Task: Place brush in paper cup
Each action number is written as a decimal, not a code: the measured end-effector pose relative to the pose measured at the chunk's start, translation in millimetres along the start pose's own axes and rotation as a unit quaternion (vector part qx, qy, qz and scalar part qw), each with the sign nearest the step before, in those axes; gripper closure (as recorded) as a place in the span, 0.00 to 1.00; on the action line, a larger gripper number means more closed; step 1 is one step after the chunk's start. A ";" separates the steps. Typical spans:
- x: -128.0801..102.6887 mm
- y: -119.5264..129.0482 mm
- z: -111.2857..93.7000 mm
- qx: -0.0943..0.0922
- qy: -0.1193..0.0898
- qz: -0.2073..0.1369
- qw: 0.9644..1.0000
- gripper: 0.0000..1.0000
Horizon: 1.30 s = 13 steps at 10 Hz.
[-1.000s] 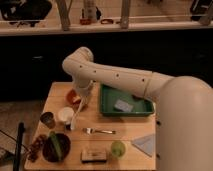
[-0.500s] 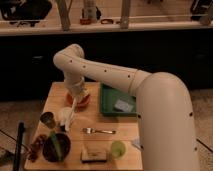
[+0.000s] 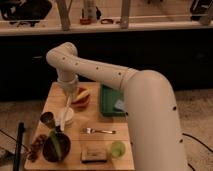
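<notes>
brush [image 3: 65, 111] hangs steeply from gripper [image 3: 69, 93], which clamps its top; lower end just in front of cup [image 3: 65, 118].

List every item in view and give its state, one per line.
gripper: above the paper cup, holding the brush
brush: tilted, lower end just in front of the paper cup
paper cup: upright
metal cup: upright
fork: lying flat
light green cup: upright
green tray: flat on the table, partly behind the arm

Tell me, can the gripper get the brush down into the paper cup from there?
Probably yes. The gripper hangs right above the paper cup, the brush already slants down to it, and nothing seems to block the way.
</notes>
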<state>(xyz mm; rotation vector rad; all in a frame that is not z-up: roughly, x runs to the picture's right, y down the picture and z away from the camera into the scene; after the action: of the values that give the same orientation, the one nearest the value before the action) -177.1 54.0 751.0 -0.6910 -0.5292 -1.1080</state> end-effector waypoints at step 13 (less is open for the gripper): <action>13.8 -17.4 12.2 0.014 -0.043 -0.002 0.999 1.00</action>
<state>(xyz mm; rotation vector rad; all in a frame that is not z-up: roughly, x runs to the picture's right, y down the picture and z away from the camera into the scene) -188.8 49.5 773.0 -0.7156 -0.6182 -1.0767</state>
